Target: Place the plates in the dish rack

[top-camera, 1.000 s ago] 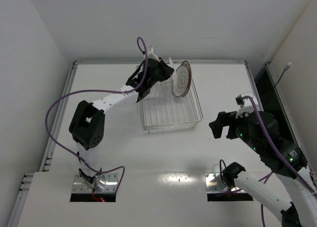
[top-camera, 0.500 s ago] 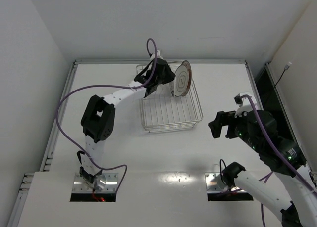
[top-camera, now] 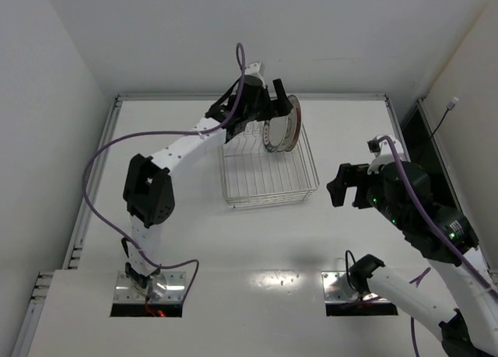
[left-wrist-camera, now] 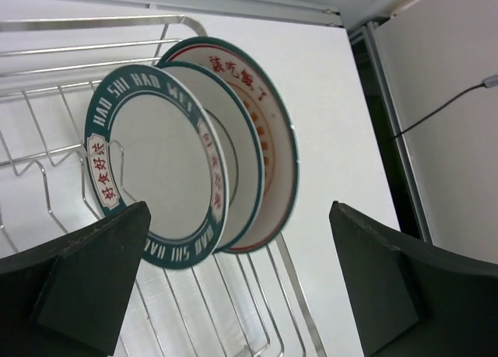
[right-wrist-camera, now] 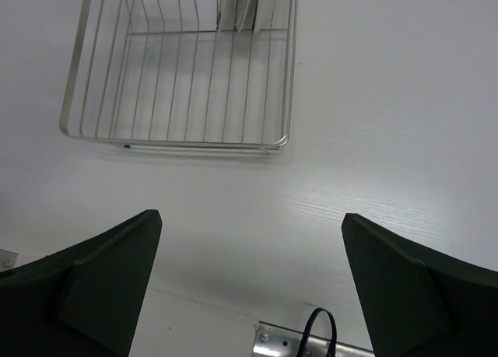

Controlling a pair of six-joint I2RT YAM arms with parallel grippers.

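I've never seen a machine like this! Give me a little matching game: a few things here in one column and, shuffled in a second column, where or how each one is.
Things:
1. left gripper
2. right gripper
3. front plate
4. dish rack

States:
A. silver wire, sitting on the table
B. open, over bare table beside the rack
C. dark green rim, standing upright in the rack
D. open, right at the standing plates

Pairs: 1-D, 2-B, 3-C, 4-A

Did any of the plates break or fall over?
Nothing stands out. The plates stand on edge, close together, at one end of the dish rack. No cracks or chips show on them, and nothing looks spilled.
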